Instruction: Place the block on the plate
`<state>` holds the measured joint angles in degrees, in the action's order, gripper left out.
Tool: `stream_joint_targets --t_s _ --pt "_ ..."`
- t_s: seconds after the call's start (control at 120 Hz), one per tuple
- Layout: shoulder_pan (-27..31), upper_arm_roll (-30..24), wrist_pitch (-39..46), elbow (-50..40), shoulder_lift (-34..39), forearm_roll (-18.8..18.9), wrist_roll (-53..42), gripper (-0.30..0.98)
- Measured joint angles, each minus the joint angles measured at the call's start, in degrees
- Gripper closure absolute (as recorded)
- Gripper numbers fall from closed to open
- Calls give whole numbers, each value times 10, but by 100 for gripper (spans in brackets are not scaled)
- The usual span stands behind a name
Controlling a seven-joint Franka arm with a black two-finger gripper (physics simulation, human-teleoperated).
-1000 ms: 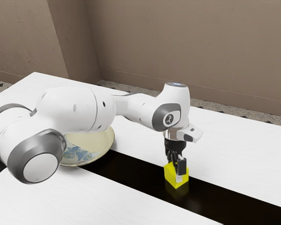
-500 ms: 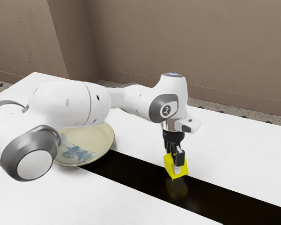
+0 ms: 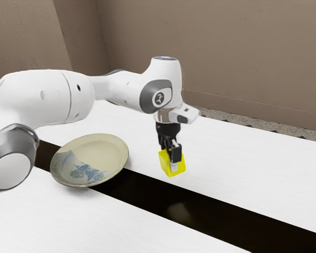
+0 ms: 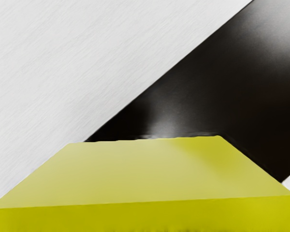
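The hand [image 3: 171,161] is grasping the yellow block [image 3: 165,163], a finger on each of two opposite sides, and holds it raised over the white table [image 3: 237,163]. In the exterior view the block hangs at about three o'clock from the plate [image 3: 102,146], apart from it, and is a little tilted. The plate is round and cream, with blue flowers toward its seven o'clock side. It sits across the black strip [image 3: 221,216], which runs over the table from ten o'clock to four o'clock. A faint yellowish reflection [image 3: 179,212] shows in the strip at six o'clock from the block. The arm [image 3: 42,97] comes in from nine o'clock, and the hand points down to six o'clock. In the wrist view the block is close under the hand, with black strip and white table beyond it.
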<state>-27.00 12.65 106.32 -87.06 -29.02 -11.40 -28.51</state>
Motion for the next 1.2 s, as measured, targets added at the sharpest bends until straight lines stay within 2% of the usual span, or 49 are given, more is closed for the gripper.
stream_joint_targets --t_s 0.558,0.908,1.2 --pt "1 120 32 -157 128 41 -1 25" --pt "6 201 53 -184 138 59 -3 25" --pt "29 231 72 -229 140 61 -11 25"
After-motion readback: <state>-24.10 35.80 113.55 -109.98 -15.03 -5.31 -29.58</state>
